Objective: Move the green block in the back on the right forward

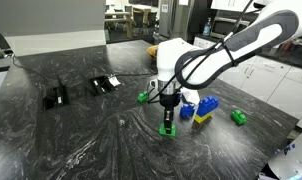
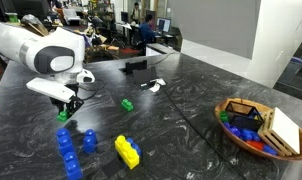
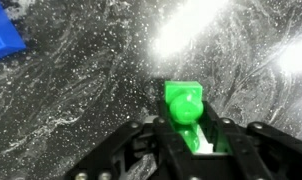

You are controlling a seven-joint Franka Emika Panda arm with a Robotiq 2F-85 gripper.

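While the claw is clamped shut on it, the green block hangs between the fingers, low over the dark marbled bench. A blue-and-yellow stack stands near the claw, and a second green block lies beside it.

Both exterior views share countertop; wrist seemingly downward.

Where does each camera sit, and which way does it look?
An exterior view: above a table edge, facing the arm and its claw gripping the green block.
An exterior view: at another edge; arm at picture left, basket at picture right.
Wrist view: on the wrist, looking down past the claw's fingers.
All three share the green block.
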